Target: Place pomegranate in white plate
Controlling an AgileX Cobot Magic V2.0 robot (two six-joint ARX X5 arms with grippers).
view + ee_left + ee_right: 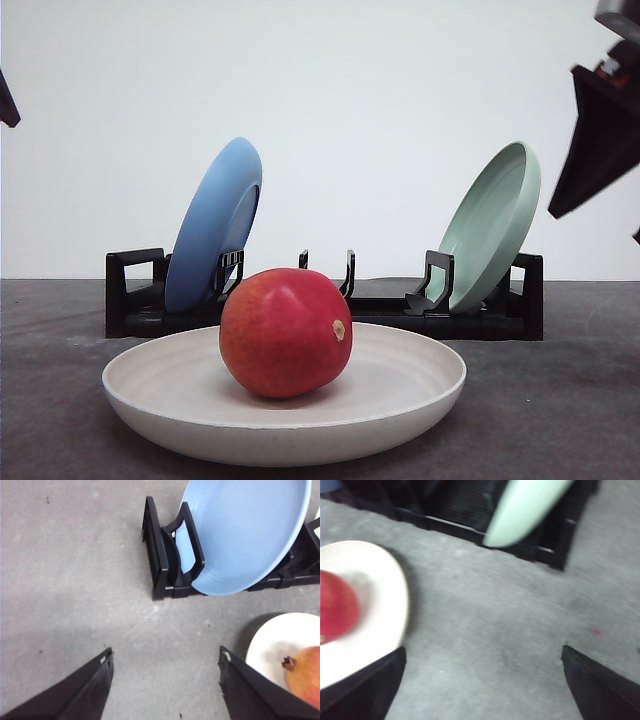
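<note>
The pomegranate (285, 332) sat in the white plate (420, 400), the placing apparently done, while the left gripper (165, 680) and right gripper (482, 680) hung beside the plate, fingers wide and empty, seemingly needing only retreat.

Even, bright, diffuse light with no glare. The pomegranate (285, 331) throws a soft shadow into the white plate (160, 395). Front and left wrist views are sharp; the right wrist view is smeared, probably by motion, blurring the green plate (522, 507).
</note>
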